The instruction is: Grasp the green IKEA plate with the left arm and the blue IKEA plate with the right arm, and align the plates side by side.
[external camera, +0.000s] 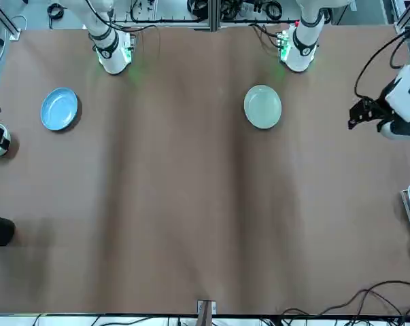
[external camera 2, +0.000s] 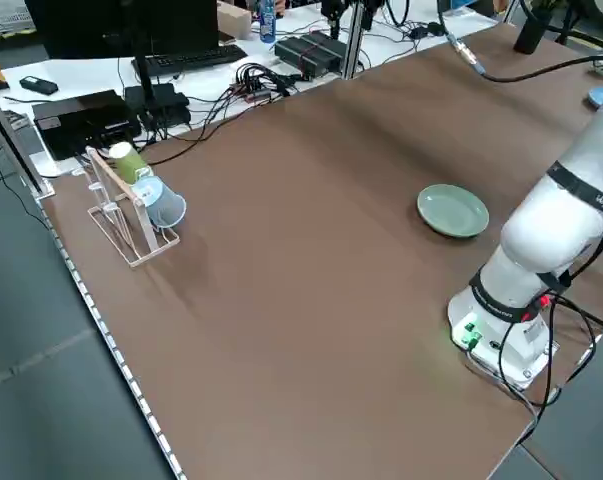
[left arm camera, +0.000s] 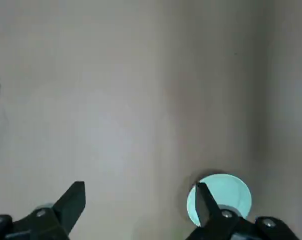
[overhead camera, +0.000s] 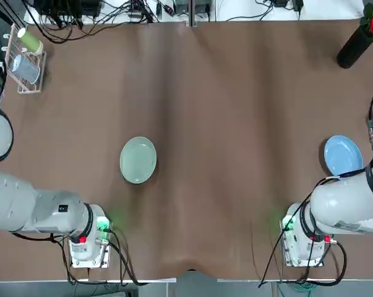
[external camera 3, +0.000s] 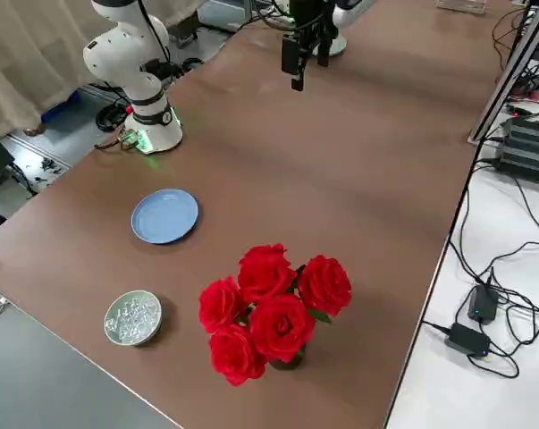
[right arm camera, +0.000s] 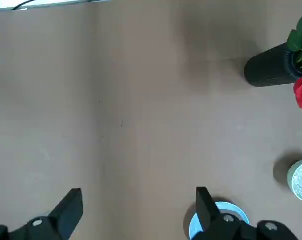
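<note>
The green plate lies flat on the brown table, out past the foot of the left arm and a bit toward the middle. The blue plate lies flat too, over on the robot's right side, out past the foot of the right arm. The two plates are well apart, with a big stretch of table between them.

The left gripper is up in the air over the robot's left part of the table. Its jaws are wide and hold nothing. In its wrist view, one finger covers a bit of the green plate, which is down below on the table.

The right gripper is up above the robot's right side of the table. Its jaws are wide too, and they hold nothing. One of its fingers hides part of the blue plate in its wrist view.

Near the blue plate is a small bowl with clear, shiny bits in it. Red roses stand in a black vase on that same side. At the robot's far left, a white rack holds a light blue cup and a green cup.
</note>
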Controlling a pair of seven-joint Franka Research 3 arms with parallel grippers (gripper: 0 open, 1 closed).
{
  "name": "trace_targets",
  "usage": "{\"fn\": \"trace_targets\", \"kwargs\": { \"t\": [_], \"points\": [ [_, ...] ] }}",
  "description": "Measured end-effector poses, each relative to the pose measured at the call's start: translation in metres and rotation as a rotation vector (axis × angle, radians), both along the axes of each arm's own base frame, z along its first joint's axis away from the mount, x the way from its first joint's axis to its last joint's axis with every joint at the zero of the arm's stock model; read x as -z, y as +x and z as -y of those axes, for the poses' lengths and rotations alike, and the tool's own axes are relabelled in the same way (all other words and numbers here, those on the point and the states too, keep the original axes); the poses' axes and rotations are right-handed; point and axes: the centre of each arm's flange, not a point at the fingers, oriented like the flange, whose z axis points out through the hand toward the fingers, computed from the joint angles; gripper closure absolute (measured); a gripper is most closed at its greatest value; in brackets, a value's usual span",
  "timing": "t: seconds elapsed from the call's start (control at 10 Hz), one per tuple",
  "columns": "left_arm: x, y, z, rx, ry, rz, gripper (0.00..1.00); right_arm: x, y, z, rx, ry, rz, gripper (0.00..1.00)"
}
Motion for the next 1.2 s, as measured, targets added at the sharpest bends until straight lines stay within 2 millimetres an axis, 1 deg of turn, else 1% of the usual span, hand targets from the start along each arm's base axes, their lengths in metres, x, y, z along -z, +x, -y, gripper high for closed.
{"fn": "trace_targets", "kwargs": {
  "t": [0.2,0.4,0.6,0.7,0.8,0.9,1.0,1.1,1.2],
  "points": [
    [0.028,-0.019,0.029,0.033,0.009,-0.066,0.03,0.000,0.000,-0.003,-0.006,0.001,0.000,0.00],
    [0.057,-0.043,0.067,0.069,0.029,-0.122,0.03,0.000,0.001,-0.007,-0.012,0.003,-0.002,0.00],
    [0.092,-0.072,0.105,0.093,0.057,-0.136,0.03,0.001,-0.001,0.002,0.003,0.002,-0.009,0.00],
    [0.112,-0.089,0.120,0.108,0.062,-0.146,0.02,0.001,-0.003,0.011,0.017,0.003,-0.012,0.00],
    [0.131,-0.107,0.133,0.119,0.077,-0.159,0.02,0.003,-0.006,0.027,0.029,0.003,-0.017,0.00],
    [0.150,-0.119,0.141,0.115,0.091,-0.153,0.02,0.004,-0.011,0.051,0.045,0.008,-0.022,0.00],
    [0.165,-0.123,0.142,0.091,0.090,-0.118,0.02,0.008,-0.017,0.078,0.052,0.025,-0.025,0.00],
    [0.178,-0.122,0.139,0.061,0.080,-0.073,0.02,0.016,-0.023,0.104,0.049,0.038,-0.036,0.00],
    [0.190,-0.122,0.135,0.040,0.072,-0.044,0.00,0.027,-0.028,0.123,0.057,0.045,-0.055,0.00]
  ]
}}
